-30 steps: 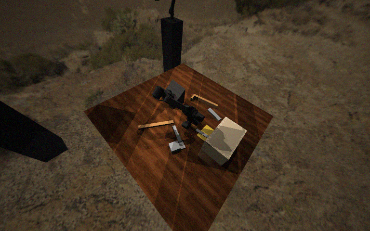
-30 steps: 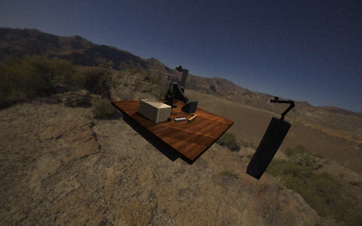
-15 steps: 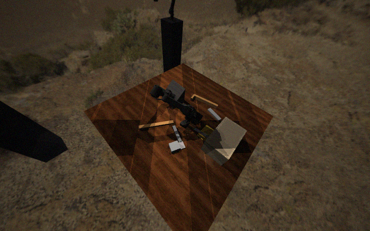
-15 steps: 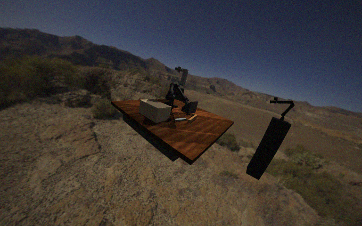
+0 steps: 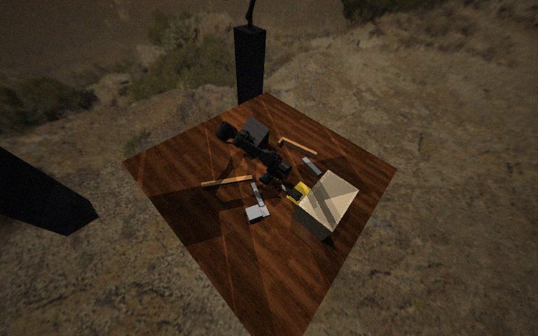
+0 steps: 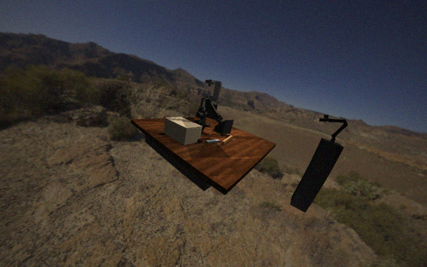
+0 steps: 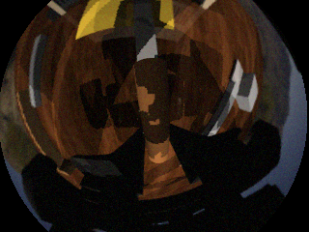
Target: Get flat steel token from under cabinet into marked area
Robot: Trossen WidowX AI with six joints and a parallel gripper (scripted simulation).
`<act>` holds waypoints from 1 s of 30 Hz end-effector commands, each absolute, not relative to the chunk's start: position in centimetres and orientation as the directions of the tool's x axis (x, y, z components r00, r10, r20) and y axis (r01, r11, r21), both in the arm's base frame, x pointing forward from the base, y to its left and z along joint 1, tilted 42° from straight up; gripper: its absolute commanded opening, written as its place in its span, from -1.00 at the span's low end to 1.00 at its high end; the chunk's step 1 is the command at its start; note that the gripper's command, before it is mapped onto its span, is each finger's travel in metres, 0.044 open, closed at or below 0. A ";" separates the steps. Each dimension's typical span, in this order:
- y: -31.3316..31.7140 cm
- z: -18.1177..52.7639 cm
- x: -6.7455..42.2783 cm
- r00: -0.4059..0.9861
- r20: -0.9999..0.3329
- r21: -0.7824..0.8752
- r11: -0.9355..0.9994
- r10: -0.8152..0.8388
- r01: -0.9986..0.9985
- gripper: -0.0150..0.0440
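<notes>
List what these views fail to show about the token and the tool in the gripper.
- Token: unseen in every view; in the top view the cabinet covers it.
- Tool: wrist view, tip lost in shadow at the yellow area.
- Gripper: too small in the exterior view.
</notes>
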State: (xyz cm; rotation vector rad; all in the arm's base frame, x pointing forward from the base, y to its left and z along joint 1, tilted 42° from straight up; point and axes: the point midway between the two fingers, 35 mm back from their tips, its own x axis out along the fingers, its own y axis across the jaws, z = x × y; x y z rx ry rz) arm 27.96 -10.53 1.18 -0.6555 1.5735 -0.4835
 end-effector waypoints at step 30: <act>-11.0 1.7 23.6 -0.043 -0.747 -0.653 0.745 -0.663 -0.135 -0.49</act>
